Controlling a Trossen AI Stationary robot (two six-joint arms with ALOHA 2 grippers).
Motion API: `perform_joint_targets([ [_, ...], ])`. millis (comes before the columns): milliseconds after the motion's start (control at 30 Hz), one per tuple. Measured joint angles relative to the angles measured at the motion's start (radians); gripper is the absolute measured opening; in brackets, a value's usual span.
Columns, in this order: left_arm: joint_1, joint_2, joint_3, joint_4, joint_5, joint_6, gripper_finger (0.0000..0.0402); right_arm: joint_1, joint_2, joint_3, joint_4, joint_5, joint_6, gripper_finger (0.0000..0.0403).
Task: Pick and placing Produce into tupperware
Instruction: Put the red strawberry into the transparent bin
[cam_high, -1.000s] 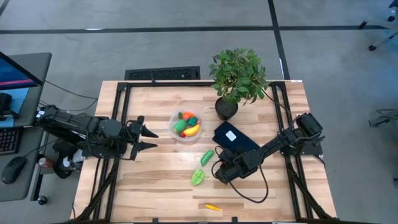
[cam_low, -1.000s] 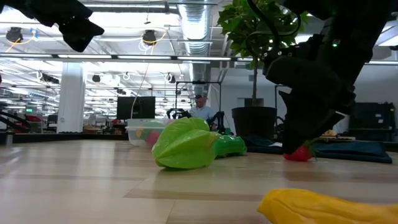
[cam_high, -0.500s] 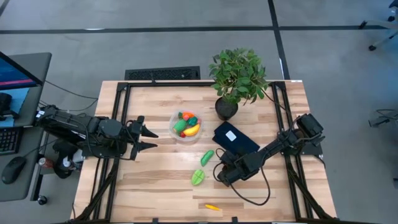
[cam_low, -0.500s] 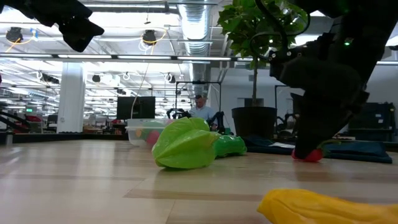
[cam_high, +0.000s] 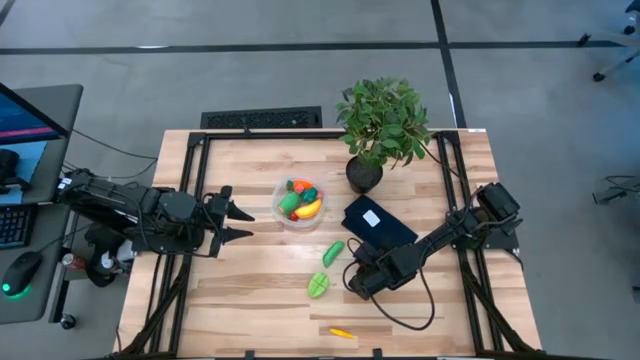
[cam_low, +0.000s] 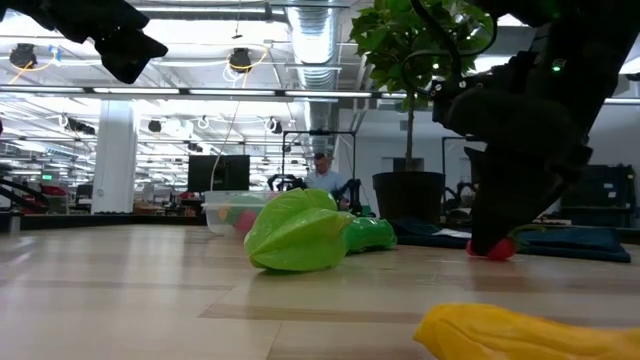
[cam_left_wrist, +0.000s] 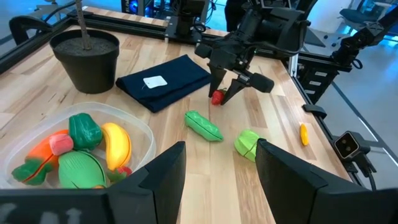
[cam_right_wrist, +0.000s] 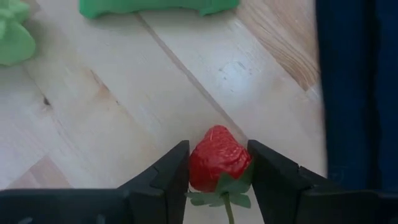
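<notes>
We are observing a light wooden table (cam_high: 250, 290) with a dark frame, on which a clear round tupperware (cam_high: 283, 215) is sitting near the middle, a potted plant (cam_high: 364, 172) is standing toward the far edge, and a dark blue flat rectangle (cam_high: 385, 227) with a white label is lying just beside the pot. Loose produce is lying directly on the boards: a green cucumber (cam_high: 333, 252), a green star fruit (cam_high: 318, 286) and an orange carrot (cam_high: 341, 333) near the front edge. We are also noting a red strawberry (cam_right_wrist: 215, 158) resting on the wood, near the blue rectangle's edge.
</notes>
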Motion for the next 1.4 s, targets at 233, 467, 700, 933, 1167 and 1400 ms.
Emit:
perform_joint_targets([
  [233, 0.0, 0.0, 0.0, 0.0, 0.0, 0.0, 0.0183, 0.0, 0.0, 0.0, 0.074, 0.002, 0.001, 0.0141],
  [467, 0.0, 0.0, 0.0, 0.0, -0.002, 0.0, 0.0183, 0.0, 0.0, 0.0, 0.155, 0.003, -0.009, 0.015],
  [700, 0.0, 0.0, 0.0, 0.0, -0.003, -0.001, 0.0183, 0.0, 0.0, 0.0, 0.213, 0.003, -0.025, 0.0138],
  [933, 0.0, 0.0, 0.0, 0.0, -0.003, -0.011, 0.0183, 0.0, 0.0, 0.0, 0.269, 0.004, -0.037, 0.0151],
  [1167, 0.0, 0.0, 0.0, 0.0, -0.003, -0.011, 0.0183, 0.0, 0.0, 0.0, 0.326, 0.005, -0.051, 0.0139],
  [1400, 0.0, 0.0, 0.0, 0.0, -0.003, -0.021, 0.0183, -0.012, 0.0, 0.027, 0.362, 0.008, -0.097, 0.0154],
])
